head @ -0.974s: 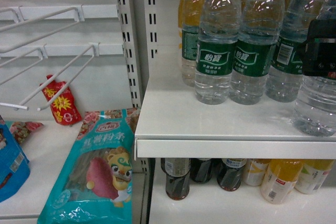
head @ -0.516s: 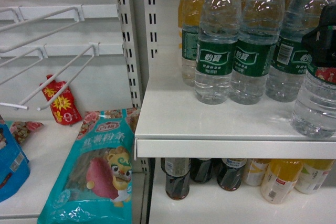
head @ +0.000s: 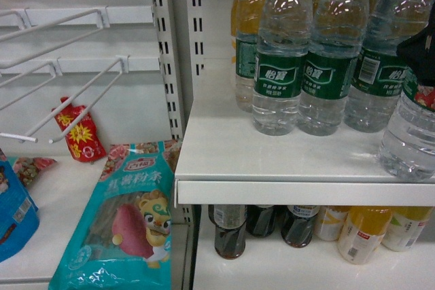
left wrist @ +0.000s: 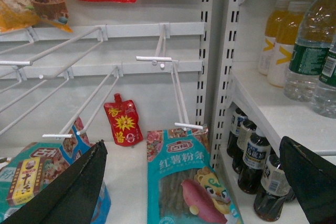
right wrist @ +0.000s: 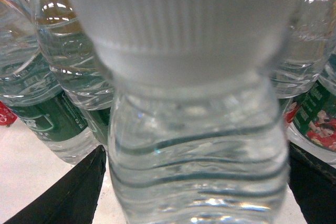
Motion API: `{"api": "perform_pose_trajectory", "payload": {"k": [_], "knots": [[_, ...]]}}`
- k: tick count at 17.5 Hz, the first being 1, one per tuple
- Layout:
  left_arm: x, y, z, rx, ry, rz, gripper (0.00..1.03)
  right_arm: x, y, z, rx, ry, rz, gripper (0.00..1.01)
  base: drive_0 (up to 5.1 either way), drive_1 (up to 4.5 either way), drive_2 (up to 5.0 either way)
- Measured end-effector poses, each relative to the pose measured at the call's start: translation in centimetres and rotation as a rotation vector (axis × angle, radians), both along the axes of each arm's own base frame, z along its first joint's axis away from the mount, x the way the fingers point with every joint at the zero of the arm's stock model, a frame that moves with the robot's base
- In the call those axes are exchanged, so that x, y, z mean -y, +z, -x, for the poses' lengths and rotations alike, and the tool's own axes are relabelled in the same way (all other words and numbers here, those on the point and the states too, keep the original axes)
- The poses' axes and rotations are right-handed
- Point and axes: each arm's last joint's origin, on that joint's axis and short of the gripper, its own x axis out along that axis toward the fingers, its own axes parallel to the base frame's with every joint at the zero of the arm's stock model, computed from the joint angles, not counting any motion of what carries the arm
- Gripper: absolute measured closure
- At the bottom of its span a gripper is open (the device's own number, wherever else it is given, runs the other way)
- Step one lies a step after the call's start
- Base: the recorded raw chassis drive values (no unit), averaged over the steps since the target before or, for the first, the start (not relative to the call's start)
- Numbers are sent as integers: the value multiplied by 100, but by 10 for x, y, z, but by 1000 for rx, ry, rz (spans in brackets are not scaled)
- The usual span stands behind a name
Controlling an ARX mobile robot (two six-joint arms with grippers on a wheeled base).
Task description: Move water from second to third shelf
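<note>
Several water bottles [head: 280, 66] with green labels stand in a row on the white shelf [head: 272, 161]. A nearer water bottle [head: 408, 134] stands at the head view's right edge, its base on the shelf. My right gripper [head: 423, 52] shows there only as a black shape over its upper part. In the right wrist view this clear ribbed bottle [right wrist: 199, 150] fills the gap of my right gripper [right wrist: 195, 153], with a black finger against each side. My left gripper [left wrist: 192, 145] hangs open and empty in front of the snack bay.
On the shelf below stand dark cola bottles [head: 230, 232] and yellow drinks [head: 363, 232]. More yellow drinks [left wrist: 281, 40] stand behind the water. In the left bay are wire hooks [head: 68, 73], a red pouch [head: 80, 130] and a teal noodle packet [head: 129, 222].
My right gripper has slid to the right, nearly out of the head view, uncovering the red and green label of the near bottle. The rest is unchanged.
</note>
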Motion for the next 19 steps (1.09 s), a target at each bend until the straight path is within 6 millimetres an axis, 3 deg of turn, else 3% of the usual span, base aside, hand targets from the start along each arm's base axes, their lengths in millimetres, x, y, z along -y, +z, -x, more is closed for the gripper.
{"api": "perform_pose_trajectory", "payload": {"k": [3,8,15,17,19], "knots": [[0,0,0,0,0,0,5,4,8,10,23,-5,0,3,0,0,0],[0,0,0,0,0,0,5,7,20,45,55,15,-15,3,0,0,0],[0,0,0,0,0,0,5,21,44,107,111,-16,-64,3,0,0,0],[0,0,0,0,0,0,5,28,43,128,299,-71,-2,19,0,0,0],[0,0,0,0,0,0,5,38,25,151,278,-131,51,40,0,0,0]]}}
